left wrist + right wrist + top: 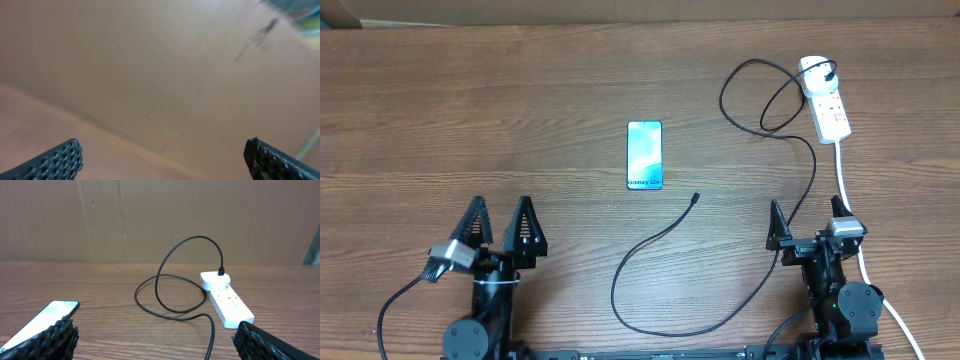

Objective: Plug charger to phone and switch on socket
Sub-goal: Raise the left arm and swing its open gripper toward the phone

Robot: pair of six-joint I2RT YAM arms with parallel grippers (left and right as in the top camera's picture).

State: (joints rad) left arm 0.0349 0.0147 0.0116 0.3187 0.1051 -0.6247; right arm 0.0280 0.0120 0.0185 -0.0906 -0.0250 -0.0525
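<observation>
Wood-grain counter [470,110], cardboard wall [150,215] behind. Phone [645,155] lies flat at centre, screen up. Charger [692,202] is plugged into socket [830,105] at far right; its free tip lies near the phone, not touching. Left pincer [500,203] and right pincer [806,208] are both wide, holding nothing.

On the table [470,110] we see the phone [645,155] in the middle and the socket [825,100] far right. The charger [665,231] is plugged into the socket's far end; its connector tip [695,198] lies near-right of the phone, apart from it.
</observation>
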